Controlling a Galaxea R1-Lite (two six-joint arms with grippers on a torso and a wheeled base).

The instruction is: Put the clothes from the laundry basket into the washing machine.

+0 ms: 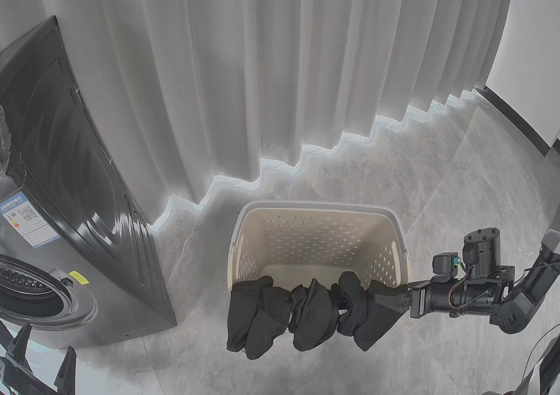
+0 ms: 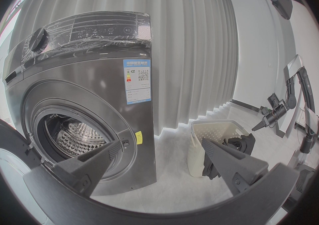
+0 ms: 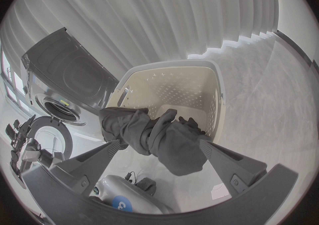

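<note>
Presently on hand: one black crumpled cloth garment (image 1: 274, 309) (image 3: 166, 139), draped in thick folds over the near rim of a cream perforated plastic laundry basket (image 1: 315, 204) (image 3: 199, 64), hanging down the outer wall, well apart from the machine.

Also one dark grey front-loading washing machine (image 1: 70, 180) (image 2: 99, 86), standing to the left of the basket on the grey stone floor (image 1: 466, 180). Round door (image 3: 54, 142) swung open, steel drum (image 2: 71, 137) exposed.

Right gripper (image 1: 382, 297) (image 3: 158, 142): just beside the garment's right end, level with the rim, fingers spread wide, clamped on nothing.

Left gripper (image 1: 48, 339) (image 2: 159, 146): low in front of the machine, fingers likewise apart, empty.

Step in hand, by judgement: seizing the garment off the rim; nothing yet loaded.

Handling advice:
- Advance far enough to take a bunched fold deep between the fingers, not a single trailing edge.
- Close firmly, then lift straight up clear of the rim before swinging left. Risk otherwise: snagged cloth, and a dragged or tipped basket.
- Carry high enough to keep the hanging ends off the floor and over the door's lip.
</note>
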